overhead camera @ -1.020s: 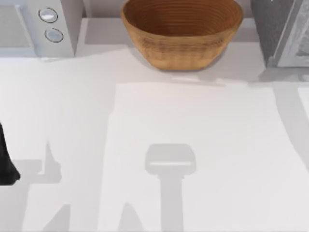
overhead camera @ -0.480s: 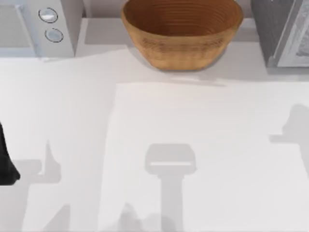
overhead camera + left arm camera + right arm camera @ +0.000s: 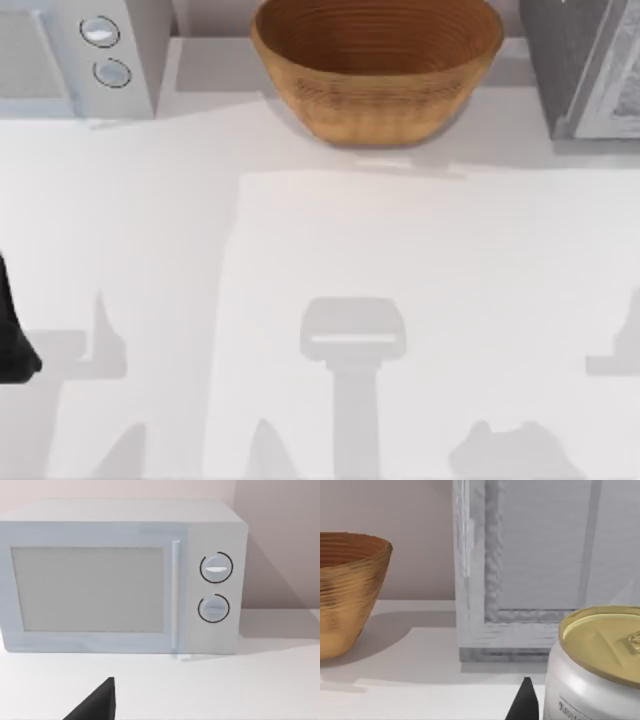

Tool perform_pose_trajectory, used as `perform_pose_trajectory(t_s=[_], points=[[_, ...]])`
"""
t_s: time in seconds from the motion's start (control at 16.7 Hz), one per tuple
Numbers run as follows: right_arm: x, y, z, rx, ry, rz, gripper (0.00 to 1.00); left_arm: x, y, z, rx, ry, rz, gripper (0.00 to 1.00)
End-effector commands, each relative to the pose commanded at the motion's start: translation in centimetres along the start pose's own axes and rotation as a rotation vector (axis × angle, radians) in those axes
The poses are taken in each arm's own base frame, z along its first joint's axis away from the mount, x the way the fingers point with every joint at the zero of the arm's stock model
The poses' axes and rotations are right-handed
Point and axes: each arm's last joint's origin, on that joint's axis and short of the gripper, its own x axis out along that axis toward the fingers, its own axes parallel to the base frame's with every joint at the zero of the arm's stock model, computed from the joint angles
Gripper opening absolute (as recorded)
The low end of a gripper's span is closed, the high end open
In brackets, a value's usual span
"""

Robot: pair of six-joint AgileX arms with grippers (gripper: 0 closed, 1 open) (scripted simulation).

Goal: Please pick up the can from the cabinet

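A white table (image 3: 420, 260) is seen from above. A brown woven wicker basket (image 3: 376, 65) of round bowl shape is set at the upper centre of the top view, against the back wall. A white box-shaped microwave oven (image 3: 75, 55) with two round dials occupies the upper left corner of that view. A grey-white cabinet (image 3: 585, 65) occupies the upper right corner.

The left arm is shown as a dark shape (image 3: 12, 335) at the left edge of the top view, below mid-height. In the left wrist view, the microwave oven (image 3: 120, 575) is presented front-on with its door shut, and a dark fingertip (image 3: 97, 705) of the left gripper is visible at the lower edge of the frame. Whether the left jaws are spread or pressed together cannot be told.

In the right wrist view, a silver cylindrical can with a gold-coloured lid (image 3: 600, 665) is located at the lower right of the frame, in front of the cabinet (image 3: 540, 565) and close to the camera. A dark fingertip (image 3: 525, 702) of the right gripper is seen at the lower edge, just beside the can. Contact between the two cannot be confirmed, and the state of the right jaws cannot be told. The wicker basket (image 3: 347, 592) is placed at the left of this frame, well apart from the can.
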Motion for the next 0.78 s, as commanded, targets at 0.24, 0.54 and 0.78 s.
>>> perform_pose_trajectory(t_s=[0.24,0.54,0.78], points=[[0.0,-0.1,-1.3,0.000,-0.023,0.002,0.00,0.0,0.0,0.0,0.000,0.000,0.000,1.00],[0.1,-0.1,-1.1,0.002,-0.023,0.007,0.00,0.0,0.0,0.0,0.000,0.000,0.000,1.00],[0.3,-0.6,2.8,-0.004,-0.120,0.053,0.00,0.0,0.0,0.0,0.000,0.000,0.000,1.00]])
